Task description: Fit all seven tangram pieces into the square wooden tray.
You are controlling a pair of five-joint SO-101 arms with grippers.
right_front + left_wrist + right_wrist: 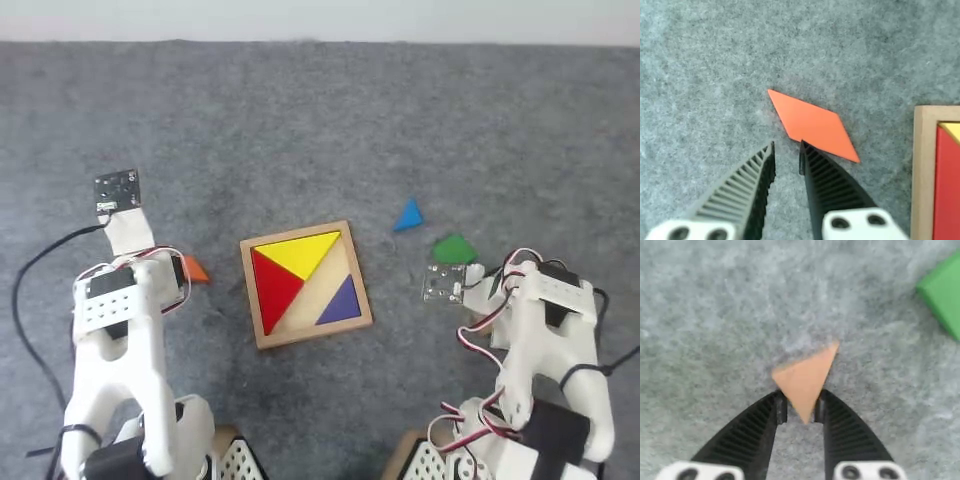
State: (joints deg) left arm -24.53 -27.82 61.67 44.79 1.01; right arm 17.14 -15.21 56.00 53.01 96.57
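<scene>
Between right pincer (801, 407) tips, tan triangle (805, 377), corner pointing wristward, gripped, left pincer (786, 147) ajar

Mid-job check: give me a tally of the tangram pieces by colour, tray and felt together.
Yellow triangle piece: 1
Red triangle piece: 1
Purple triangle piece: 1
Blue triangle piece: 1
Green piece: 1
Orange parallelogram piece: 1
Pale orange triangle piece: 1
Total: 7

- High camera looks down on the whole worktop (320, 120), wooden tray (250, 295) mid-frame.
- Left wrist camera looks closely past the left end effector (786, 145); tray rim shared with the high view.
- Right wrist camera, also close, looks past the right end effector (800, 400) at a tan triangle (805, 377); green piece (942, 290) shared.
</scene>
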